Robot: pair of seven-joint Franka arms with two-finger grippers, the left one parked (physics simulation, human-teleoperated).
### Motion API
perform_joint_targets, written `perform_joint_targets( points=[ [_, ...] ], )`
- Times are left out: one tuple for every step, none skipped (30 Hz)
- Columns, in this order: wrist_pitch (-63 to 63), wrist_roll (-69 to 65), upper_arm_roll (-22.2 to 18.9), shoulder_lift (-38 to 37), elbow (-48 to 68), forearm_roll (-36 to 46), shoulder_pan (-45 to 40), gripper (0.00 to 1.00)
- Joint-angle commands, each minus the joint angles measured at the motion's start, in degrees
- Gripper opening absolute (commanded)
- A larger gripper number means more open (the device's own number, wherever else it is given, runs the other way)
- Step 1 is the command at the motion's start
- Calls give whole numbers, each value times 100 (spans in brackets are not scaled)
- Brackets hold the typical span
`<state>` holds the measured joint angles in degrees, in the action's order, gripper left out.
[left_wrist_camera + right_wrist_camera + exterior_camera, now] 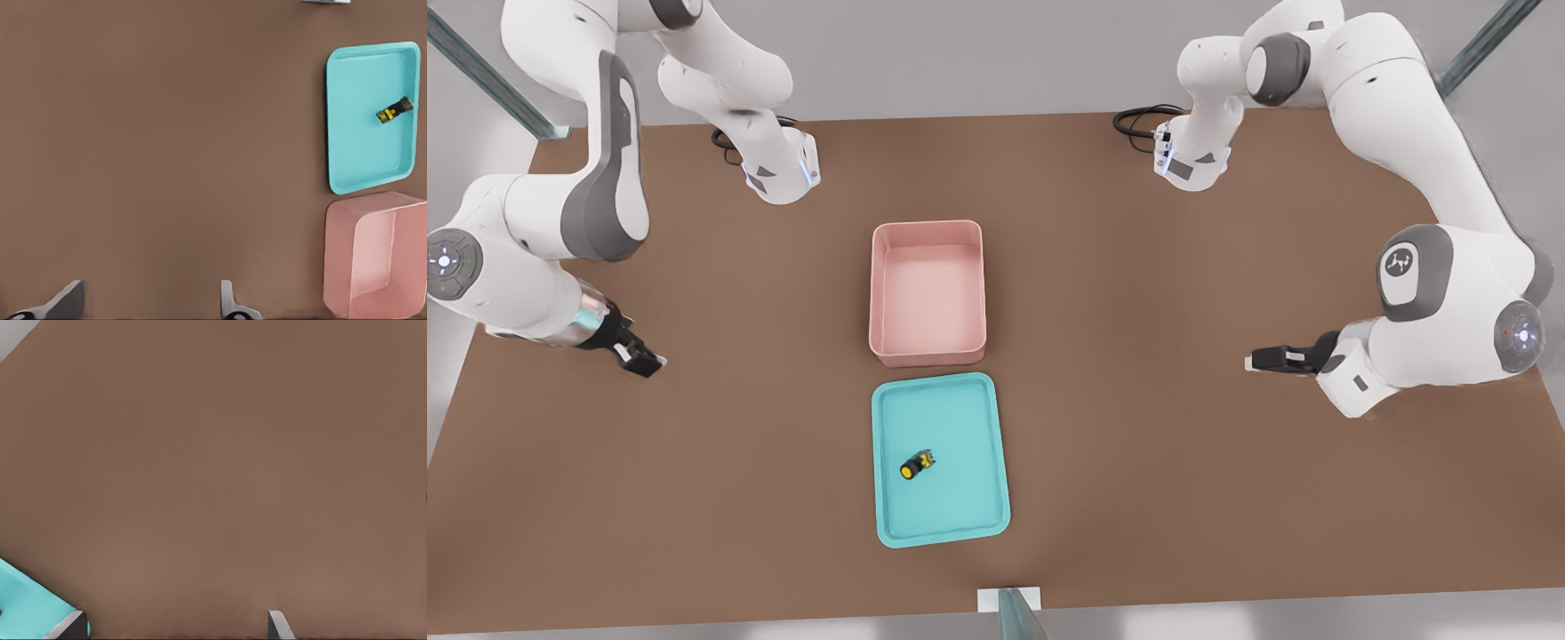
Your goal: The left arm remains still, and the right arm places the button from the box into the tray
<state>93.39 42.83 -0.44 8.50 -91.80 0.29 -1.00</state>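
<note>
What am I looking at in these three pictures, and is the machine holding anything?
Two white robot arms stand at a brown table. The front view looks down on everything; the other two pictures come from cameras on the arms' wrists. On the table sit a pink box and a turquoise tray, close together but not touching. A tiny button with a yellow cap lies in the tray. The working arm's tool, a two-finger clamp, hangs at the front view's left, away from both. It is open and holds nothing.
</note>
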Motion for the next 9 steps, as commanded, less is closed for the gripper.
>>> perform_joint_targets(
  points=[
    [-400,-4186,9,-7,-92,200,206,100],
    [-400,-4186,9,-7,-83,200,206,100],
    [-409,-4186,9,-7,-75,200,206,100],
    [-409,-4204,9,-7,-74,191,205,100],
    [-435,-4230,0,-7,-66,199,197,100],
    [-462,-4257,0,-7,-66,200,197,100],
    [-462,-4248,0,2,-66,200,197,100],
    [-462,-4248,0,2,-57,200,188,100],
    [-462,-4239,0,2,-48,200,197,100]
  ],
)
